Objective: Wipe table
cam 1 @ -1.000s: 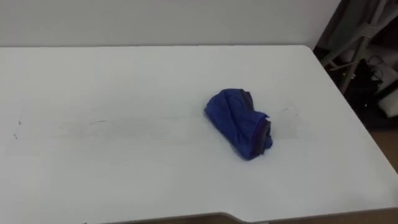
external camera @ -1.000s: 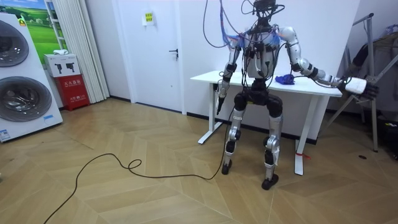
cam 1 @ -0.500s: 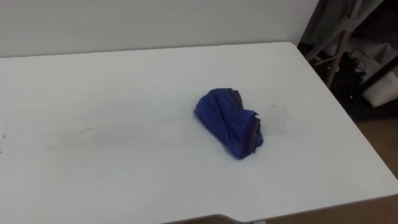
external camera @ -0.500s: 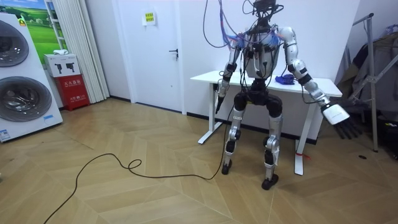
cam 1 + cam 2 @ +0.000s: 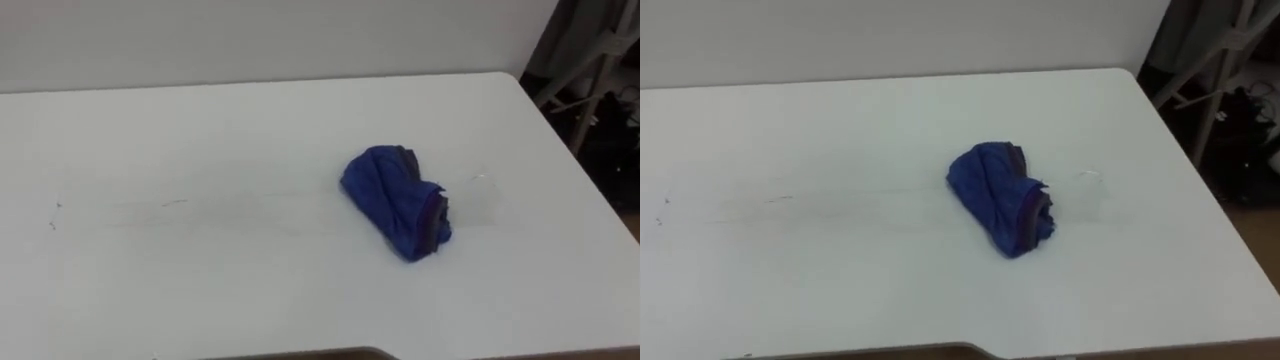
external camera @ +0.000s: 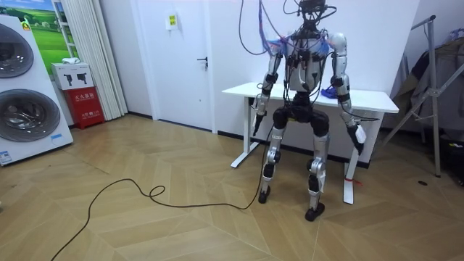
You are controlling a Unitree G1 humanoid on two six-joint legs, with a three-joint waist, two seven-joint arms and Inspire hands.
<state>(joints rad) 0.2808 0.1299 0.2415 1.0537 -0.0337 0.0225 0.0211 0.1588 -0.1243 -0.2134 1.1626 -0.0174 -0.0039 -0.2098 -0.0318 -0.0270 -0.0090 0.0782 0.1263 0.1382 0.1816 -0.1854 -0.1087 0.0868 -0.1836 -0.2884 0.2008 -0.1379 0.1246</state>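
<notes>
No print is legible (the door's sign (image 6: 173,21) is too small).

A crumpled blue cloth (image 5: 397,201) with a dark edge is seen bunched into a loose heap on the white desk (image 5: 200,150), right of the desk's middle, faint smears beside it.

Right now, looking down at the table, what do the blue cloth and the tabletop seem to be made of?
Blue cloth: soft fabric, possibly microfibre, matte; it lies crumpled in loose folds with a darker hem. Tabletop: smooth white board, probably laminate or painted, low sheen; flat, with faint streaks.
</notes>
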